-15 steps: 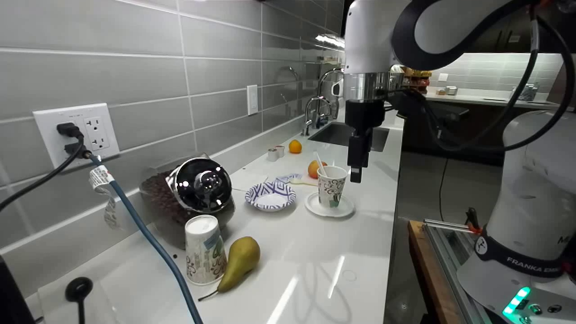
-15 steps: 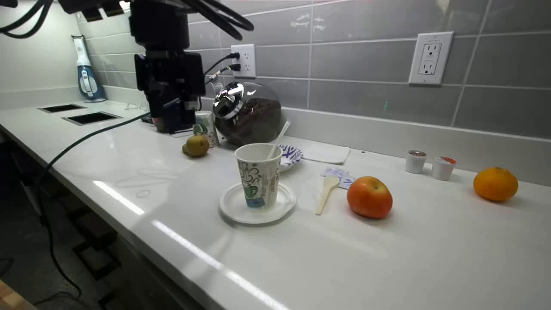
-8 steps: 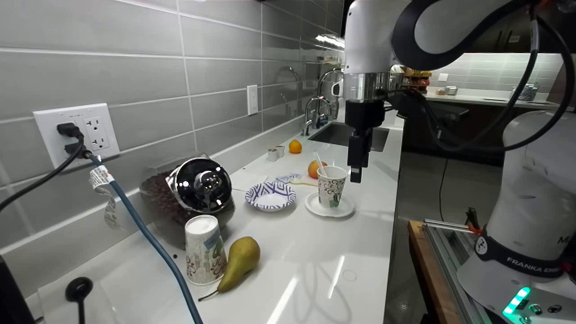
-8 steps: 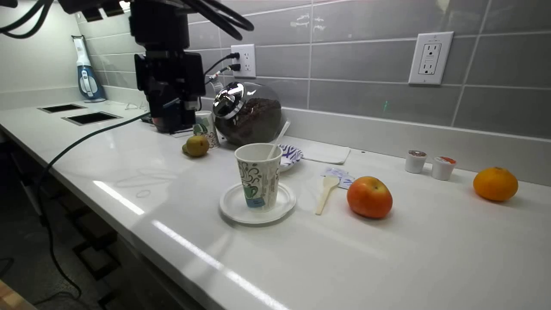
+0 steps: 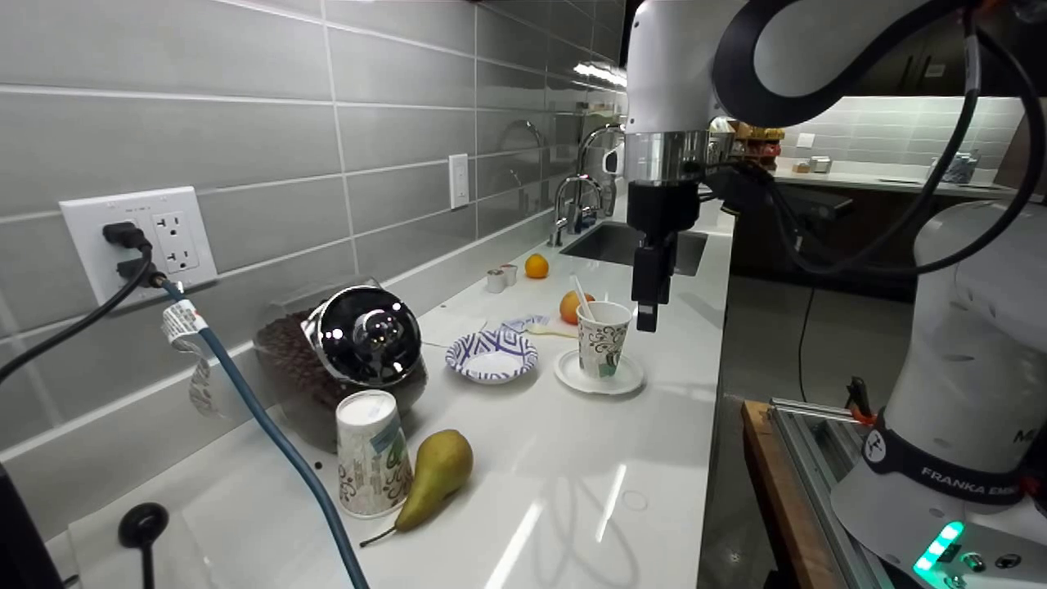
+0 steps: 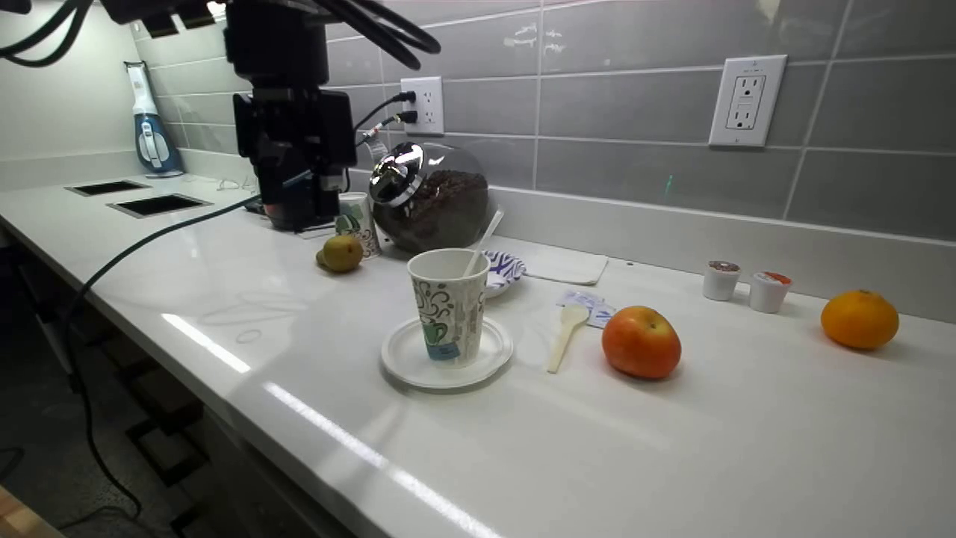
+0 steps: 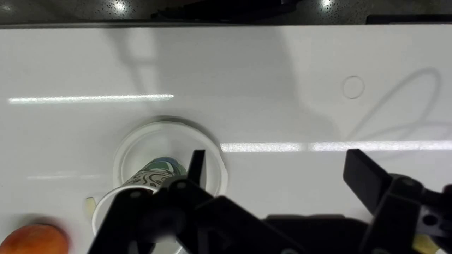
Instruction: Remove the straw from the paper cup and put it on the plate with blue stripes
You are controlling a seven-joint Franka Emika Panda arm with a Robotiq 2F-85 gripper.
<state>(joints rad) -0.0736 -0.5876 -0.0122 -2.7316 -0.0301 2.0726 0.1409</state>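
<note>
A thin white straw leans in the upright white paper cup and sticks out above its rim; the straw and cup also show in an exterior view. The cup stands on a plain white saucer. The plate with blue stripes lies nearer the wall, partly behind the cup in an exterior view. My gripper is open and empty above the counter, beside the cup and higher than it. In the wrist view a finger covers part of the cup, and the straw is hidden.
An upside-down paper cup, a pear and a glass jar with a chrome lid stand along the wall. A wooden spoon, an apple, an orange and small pods lie on the far side.
</note>
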